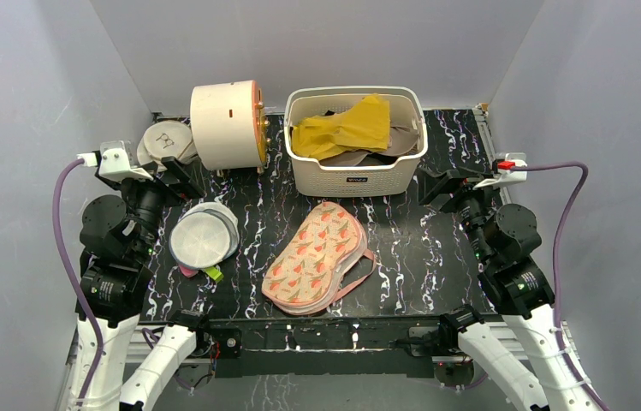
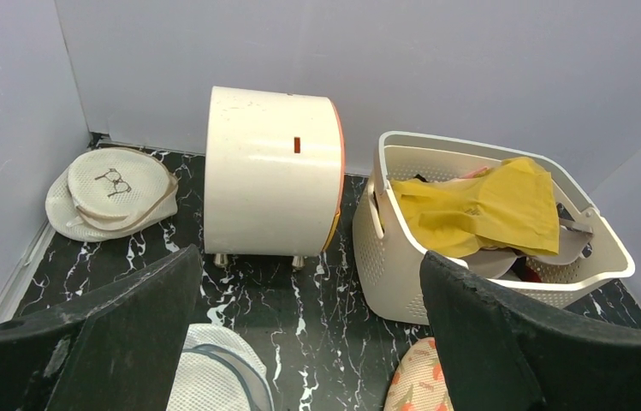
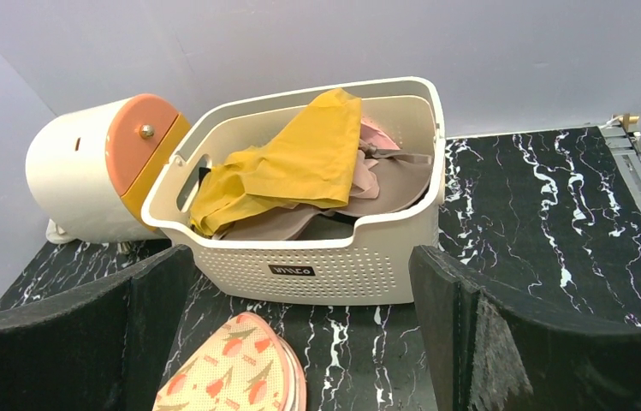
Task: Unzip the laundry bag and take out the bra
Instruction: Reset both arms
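The laundry bag (image 1: 315,257) lies flat mid-table in front of the basket, cream with an orange-and-green floral print, pink trim and a pink strap. It looks closed, and the bra is hidden. Its tip shows in the left wrist view (image 2: 415,385) and the right wrist view (image 3: 235,368). My left gripper (image 1: 175,175) is open and empty, up at the left, well away from the bag; in its wrist view (image 2: 310,265) the jaws stand wide apart. My right gripper (image 1: 441,184) is open and empty at the right, beside the basket; it also shows wide open in its wrist view (image 3: 299,257).
A white perforated basket (image 1: 356,175) with a yellow cloth (image 1: 347,127) stands at the back centre. A cream drum (image 1: 227,124) with an orange lid lies on its side at the back left. A round white mesh disc (image 1: 204,235) lies at the left, and another mesh pouch (image 1: 165,141) sits in the back-left corner.
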You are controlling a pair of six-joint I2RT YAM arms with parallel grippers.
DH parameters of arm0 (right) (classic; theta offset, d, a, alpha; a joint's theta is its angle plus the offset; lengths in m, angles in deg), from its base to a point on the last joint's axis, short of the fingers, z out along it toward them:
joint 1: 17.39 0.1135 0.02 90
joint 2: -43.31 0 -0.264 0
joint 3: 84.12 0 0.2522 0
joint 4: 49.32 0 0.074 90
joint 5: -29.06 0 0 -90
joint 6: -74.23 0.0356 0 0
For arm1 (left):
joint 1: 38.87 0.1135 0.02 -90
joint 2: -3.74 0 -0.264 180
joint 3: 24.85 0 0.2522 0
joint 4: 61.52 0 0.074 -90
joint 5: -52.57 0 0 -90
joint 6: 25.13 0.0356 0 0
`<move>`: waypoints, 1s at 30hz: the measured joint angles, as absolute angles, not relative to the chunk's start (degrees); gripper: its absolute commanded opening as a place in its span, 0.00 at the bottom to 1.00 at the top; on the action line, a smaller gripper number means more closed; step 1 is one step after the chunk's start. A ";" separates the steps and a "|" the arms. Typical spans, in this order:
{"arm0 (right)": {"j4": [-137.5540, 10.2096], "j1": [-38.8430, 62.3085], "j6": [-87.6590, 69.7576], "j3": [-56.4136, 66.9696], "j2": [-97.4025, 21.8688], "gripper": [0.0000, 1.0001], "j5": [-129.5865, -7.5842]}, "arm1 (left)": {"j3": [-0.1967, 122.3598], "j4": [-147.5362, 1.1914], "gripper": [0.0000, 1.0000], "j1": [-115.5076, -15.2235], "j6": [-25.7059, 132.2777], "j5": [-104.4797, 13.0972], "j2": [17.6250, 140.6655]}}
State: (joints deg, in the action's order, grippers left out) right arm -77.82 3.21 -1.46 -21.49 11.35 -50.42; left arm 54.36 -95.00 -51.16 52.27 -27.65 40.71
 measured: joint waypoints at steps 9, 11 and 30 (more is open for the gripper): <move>-77.82 3.21 -1.46 -21.49 11.00 0.98 -50.40 | 53.73 -94.98 0.98 -51.16 51.98 -27.91 40.71; -77.80 3.21 -1.46 -21.49 11.00 0.98 -50.40 | 53.73 -94.98 0.98 -51.16 51.98 -27.96 40.71; -77.80 3.21 -0.69 -21.49 10.98 0.98 -50.46 | 53.73 -95.00 0.98 -51.16 51.98 -28.06 40.69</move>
